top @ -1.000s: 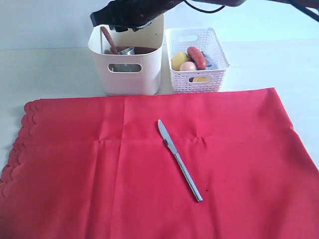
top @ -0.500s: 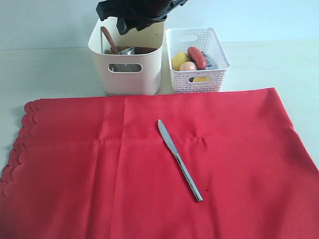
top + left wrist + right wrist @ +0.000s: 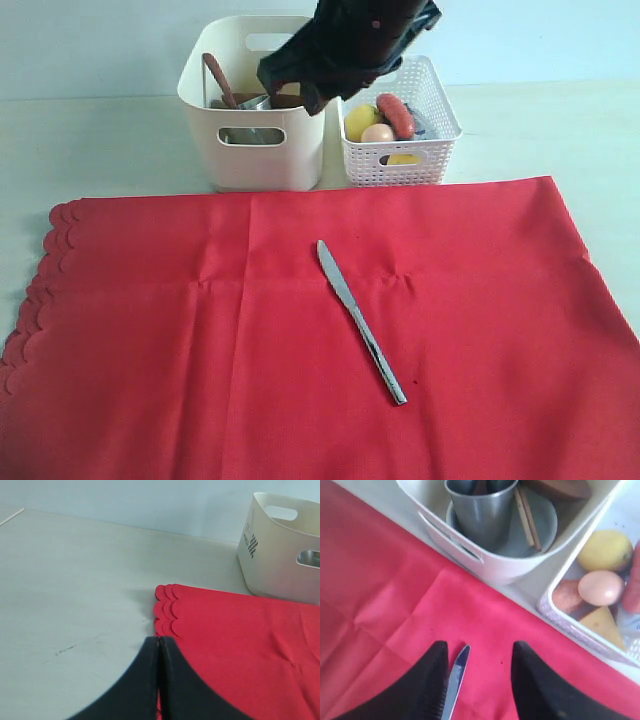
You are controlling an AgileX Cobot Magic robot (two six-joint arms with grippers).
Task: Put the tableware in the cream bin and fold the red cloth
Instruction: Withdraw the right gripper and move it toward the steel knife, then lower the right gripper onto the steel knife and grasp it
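Red cloth lies spread flat over the table, its scalloped edge at 9 o'clock in the exterior view. The steel table knife rests near the cloth's middle, blade tip aimed toward 11 o'clock and handle toward 5 o'clock. The right gripper hangs at 12 o'clock from the knife, over the neighbouring rims of the cream bin and the white lattice basket. Its two fingers stand apart with nothing between them. In the right wrist view the knife's blade tip shows in the gap, closer to one finger, lying on the cloth and not gripped. Inside the cream bin sit the steel cup, the pale bowl beneath it, two wooden chopsticks, the wooden spoon leaning toward 11 o'clock, and the brown plate. The basket, at 3 o'clock from the bin, holds a lemon, an egg and a sausage. The left gripper has its fingers pressed together on nothing, by the cloth's scalloped edge; it does not touch the fabric.
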